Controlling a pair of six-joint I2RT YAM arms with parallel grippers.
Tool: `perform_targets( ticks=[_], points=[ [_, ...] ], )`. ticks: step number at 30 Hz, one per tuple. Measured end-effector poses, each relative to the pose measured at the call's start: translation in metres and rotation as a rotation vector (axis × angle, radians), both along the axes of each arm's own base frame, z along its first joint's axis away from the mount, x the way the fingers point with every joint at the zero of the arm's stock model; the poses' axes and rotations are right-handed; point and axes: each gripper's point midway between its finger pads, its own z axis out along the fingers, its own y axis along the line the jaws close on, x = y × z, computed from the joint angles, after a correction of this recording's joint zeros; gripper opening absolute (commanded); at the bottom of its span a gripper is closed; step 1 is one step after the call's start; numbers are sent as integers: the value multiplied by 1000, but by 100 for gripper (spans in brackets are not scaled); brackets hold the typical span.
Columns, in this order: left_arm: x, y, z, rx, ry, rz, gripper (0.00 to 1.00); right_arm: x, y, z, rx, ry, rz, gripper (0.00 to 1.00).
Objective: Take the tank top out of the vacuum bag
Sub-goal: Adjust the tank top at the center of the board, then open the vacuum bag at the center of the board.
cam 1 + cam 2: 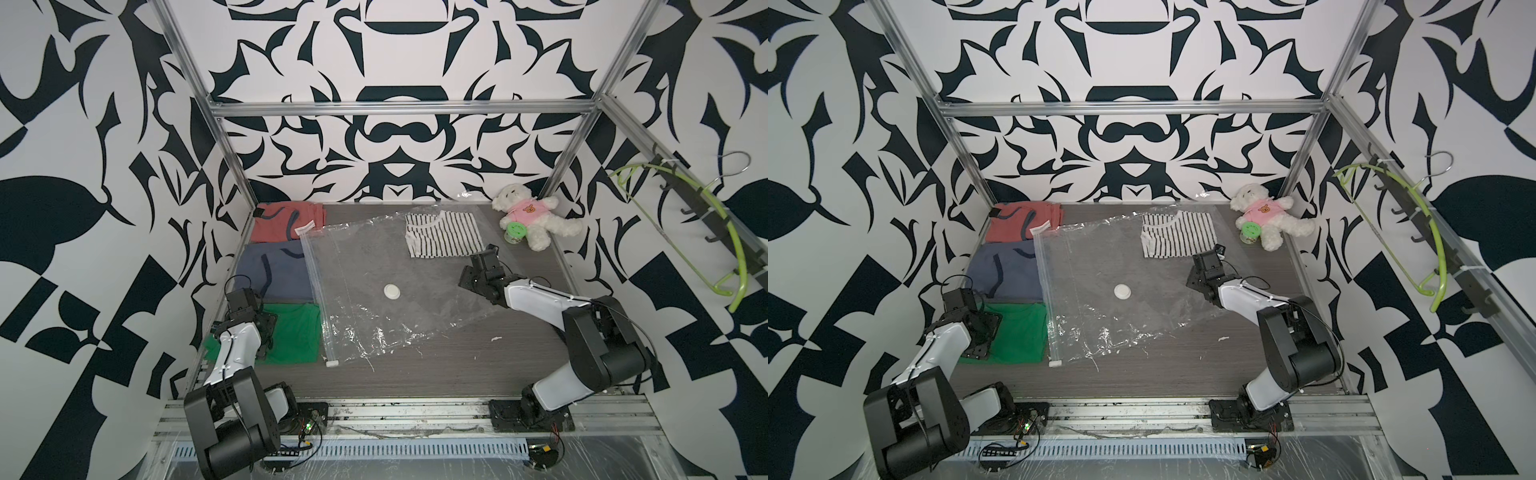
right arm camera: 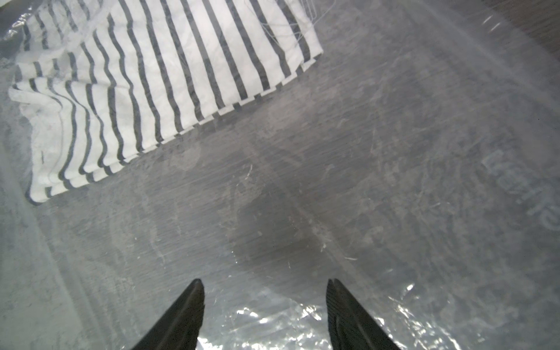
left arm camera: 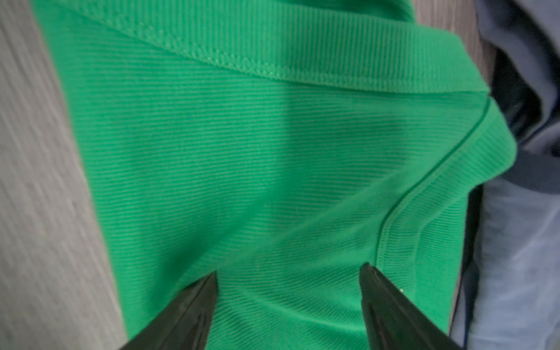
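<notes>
Left arm (image 1: pixel 232 345) sits folded by the table's (image 1: pixel 436 374) left edge, left gripper (image 3: pixel 290 269) aimed down, jaws apart, holding nothing. Right arm (image 1: pixel 536 297) stretches toward the far edge, right gripper (image 2: pixel 264 281) spread too, empty.

Bright, flat, soft light in both top views, barely any shadow. Sparkling glare on the vacuum bag (image 1: pixel 374 336), lower centre of frame. Wide-angle stretch toward the corners. Wrist views softer: green cloth (image 3: pixel 242 151) slightly smeared, more hot glints and one dull shadow patch on the plastic.
</notes>
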Motion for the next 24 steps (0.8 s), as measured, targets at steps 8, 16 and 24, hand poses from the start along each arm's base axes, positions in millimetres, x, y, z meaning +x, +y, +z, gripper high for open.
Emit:
perform_targets(
  ticks=[8, 16, 24],
  points=[
    [8, -9, 6, 5, -34, -42, 82, -5, 26, 12, -35, -75, 121, 67],
    [63, -69, 106, 122, -322, -358, 84, -27, 140, 77, -15, -341, 528, 67],
    [112, -143, 126, 36, -426, -744, 89, -25, 216, 117, 57, -416, 738, 70]
  ],
)
